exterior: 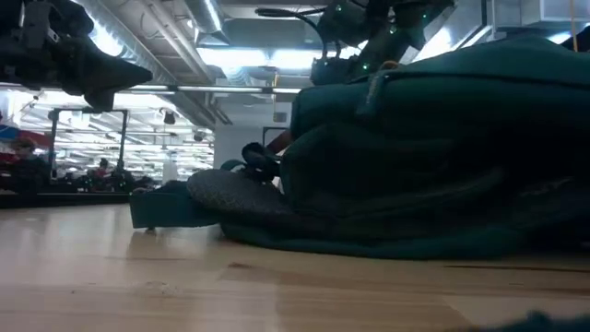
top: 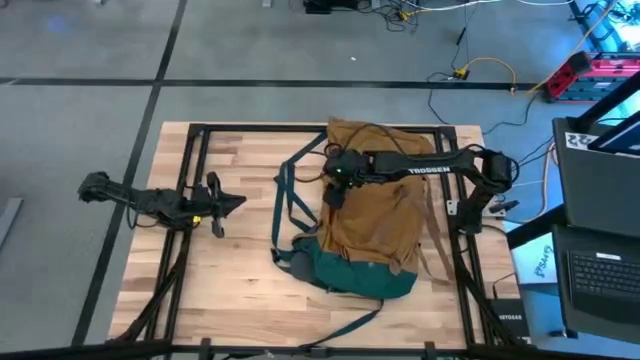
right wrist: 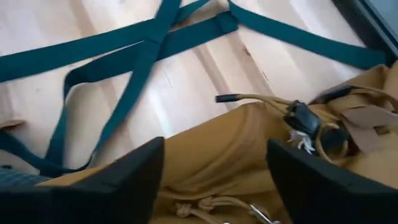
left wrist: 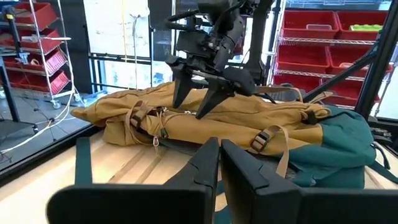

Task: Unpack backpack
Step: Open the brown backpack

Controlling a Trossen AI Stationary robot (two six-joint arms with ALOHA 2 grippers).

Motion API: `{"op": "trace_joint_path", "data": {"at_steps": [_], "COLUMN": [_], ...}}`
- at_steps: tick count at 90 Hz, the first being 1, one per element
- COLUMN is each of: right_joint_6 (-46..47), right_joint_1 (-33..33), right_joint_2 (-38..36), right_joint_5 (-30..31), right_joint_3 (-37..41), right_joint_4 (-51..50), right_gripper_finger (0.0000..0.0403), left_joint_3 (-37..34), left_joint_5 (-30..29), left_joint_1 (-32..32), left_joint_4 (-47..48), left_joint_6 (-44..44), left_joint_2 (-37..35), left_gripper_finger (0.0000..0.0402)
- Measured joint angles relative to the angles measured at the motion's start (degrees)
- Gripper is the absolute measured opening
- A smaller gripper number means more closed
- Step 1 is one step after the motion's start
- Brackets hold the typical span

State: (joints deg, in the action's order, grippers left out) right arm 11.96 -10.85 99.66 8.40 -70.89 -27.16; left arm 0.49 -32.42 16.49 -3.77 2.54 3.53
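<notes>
The backpack (top: 370,220) lies flat in the middle of the table, tan body up, its teal base (exterior: 442,166) toward the near edge. Its teal straps (right wrist: 143,56) trail on the wood at its left side. My right gripper (right wrist: 214,174) is open, pointing down over the tan fabric at the backpack's left edge (left wrist: 189,109), near a drawcord with a dark toggle (right wrist: 305,118). My left gripper (left wrist: 219,149) is shut, holds nothing, and waits left of the backpack (top: 215,205). My right gripper points down at the tan fabric (right wrist: 211,143) near the backpack's left edge, a finger on each side of a raised fold. I cannot tell whether the fingertips (left wrist: 200,112) touch the fabric.
Black frame rails (top: 190,200) run along the table's left and right sides and far edge. A laptop (top: 600,270) stands off the table at the right. Bare wood (top: 240,280) lies between my left gripper and the backpack.
</notes>
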Motion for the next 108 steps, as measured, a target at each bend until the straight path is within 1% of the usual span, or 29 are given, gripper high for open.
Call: {"op": "trace_joint_path", "data": {"at_steps": [8,22,49,54,60,66,77,80,82,108], "right_joint_6": [1.2,2.5,3.1,2.8,2.3,1.3,-1.3,-2.3,-3.0,-5.0], "right_joint_1": [0.0,0.0,-0.1,-0.1,0.0,0.0,0.0,0.0,0.0,0.5], "right_joint_2": [0.0,0.7,8.4,9.1,9.1,9.1,9.1,9.1,9.1,9.2], "right_joint_5": [0.7,-0.2,-3.7,-4.1,-4.6,-4.9,-5.5,-6.0,-6.1,-7.8], "right_joint_3": [0.0,0.1,0.0,-0.1,-0.1,-0.2,-1.6,-2.0,-2.2,-5.4], "right_joint_4": [-1.3,-2.6,0.1,0.8,1.1,1.3,0.7,0.7,0.7,3.3], "right_gripper_finger": [0.0299,0.0303,0.0284,0.0259,0.0217,0.0162,0.0043,0.0023,0.0016,0.0005], "left_joint_3": [0.0,0.0,0.0,0.0,0.0,0.0,0.0,0.0,0.0,0.0], "left_joint_5": [0.0,0.0,0.0,0.0,0.0,0.0,0.0,0.0,0.0,0.0], "left_joint_1": [0.0,0.0,0.0,0.0,0.0,0.0,0.0,0.0,0.0,0.0], "left_joint_4": [0.0,0.0,0.0,0.0,0.0,0.0,0.0,0.0,0.0,0.0], "left_joint_6": [0.0,0.2,0.2,0.3,0.4,0.4,0.4,0.4,0.4,0.4], "left_joint_2": [0.0,0.0,0.0,0.0,0.0,0.0,0.0,0.0,0.0,0.0], "left_gripper_finger": [0.0004,0.0004,0.0004,0.0004,0.0004,0.0004,0.0004,0.0004,0.0004,0.0004]}}
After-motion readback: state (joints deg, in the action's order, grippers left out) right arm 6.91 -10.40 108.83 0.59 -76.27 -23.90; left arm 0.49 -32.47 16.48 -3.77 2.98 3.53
